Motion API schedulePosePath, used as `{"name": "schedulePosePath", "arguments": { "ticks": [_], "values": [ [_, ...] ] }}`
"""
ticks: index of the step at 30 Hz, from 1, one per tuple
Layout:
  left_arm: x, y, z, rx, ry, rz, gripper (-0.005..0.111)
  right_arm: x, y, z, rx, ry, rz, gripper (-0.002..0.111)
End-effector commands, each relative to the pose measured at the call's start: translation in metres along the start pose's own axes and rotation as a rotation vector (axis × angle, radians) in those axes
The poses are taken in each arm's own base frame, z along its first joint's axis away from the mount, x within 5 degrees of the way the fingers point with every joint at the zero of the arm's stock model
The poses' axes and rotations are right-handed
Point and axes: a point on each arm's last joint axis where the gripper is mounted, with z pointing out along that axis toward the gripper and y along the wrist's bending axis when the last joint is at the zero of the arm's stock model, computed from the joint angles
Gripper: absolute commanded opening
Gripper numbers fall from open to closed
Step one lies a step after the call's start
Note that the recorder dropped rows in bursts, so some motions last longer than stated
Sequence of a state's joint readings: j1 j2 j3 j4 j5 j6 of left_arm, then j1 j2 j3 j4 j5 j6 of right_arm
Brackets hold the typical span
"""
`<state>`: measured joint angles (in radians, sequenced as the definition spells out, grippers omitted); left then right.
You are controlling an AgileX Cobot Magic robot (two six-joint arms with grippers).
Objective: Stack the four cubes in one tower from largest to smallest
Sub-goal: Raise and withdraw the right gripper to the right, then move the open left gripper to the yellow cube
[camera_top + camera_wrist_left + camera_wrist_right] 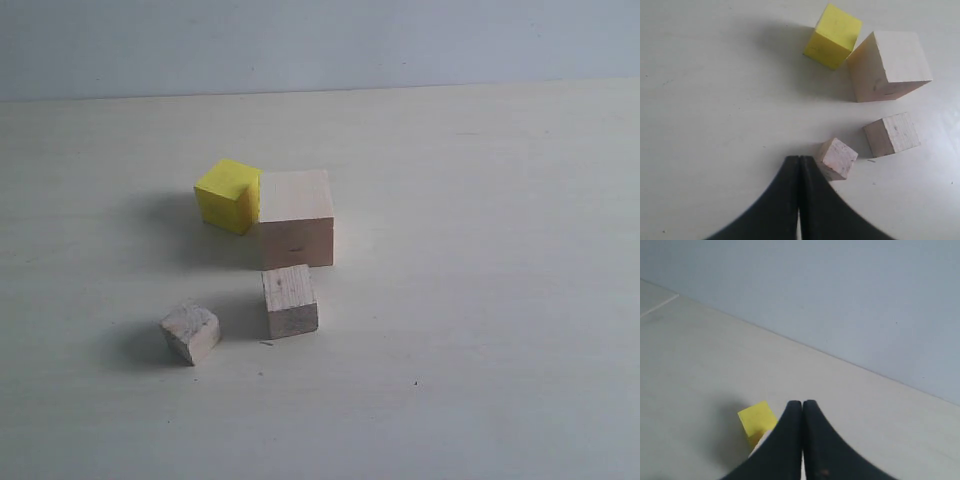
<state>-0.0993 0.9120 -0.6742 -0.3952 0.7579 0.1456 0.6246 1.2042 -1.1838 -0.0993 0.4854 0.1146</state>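
All four cubes lie apart on the table, none stacked. The largest pale wood cube (pixel 295 217) (pixel 890 65) stands mid-table with the yellow cube (pixel 228 194) (pixel 833 36) (pixel 757 420) touching its left side. In front of them sit the smaller plain wood cube (pixel 290 300) (pixel 891 134) and the smallest greyish cube (pixel 190 332) (pixel 837 158). My left gripper (pixel 799 158) is shut and empty, its tips well above the table. My right gripper (pixel 802 403) is shut and empty too, with the yellow cube beyond its fingers. Neither gripper shows in the exterior view.
The pale table (pixel 480 300) runs back to a light blue-grey wall (pixel 320 40) (pixel 840 300). Nothing else stands on it besides the cubes.
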Motion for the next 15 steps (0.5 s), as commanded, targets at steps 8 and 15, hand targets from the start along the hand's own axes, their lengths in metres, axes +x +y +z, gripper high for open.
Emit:
{"name": "schedulePosePath", "arguments": {
  "ticks": [8,15],
  "values": [
    [-0.026,0.004,0.018,-0.007,-0.191,-0.002,0.004,0.045,-0.004,-0.05,0.0,-0.067,0.024,0.0],
    [-0.036,0.005,0.084,0.136,-0.038,-0.007,0.067,0.051,-0.005,-0.056,0.008,-0.01,0.03,0.0]
  ]
}}
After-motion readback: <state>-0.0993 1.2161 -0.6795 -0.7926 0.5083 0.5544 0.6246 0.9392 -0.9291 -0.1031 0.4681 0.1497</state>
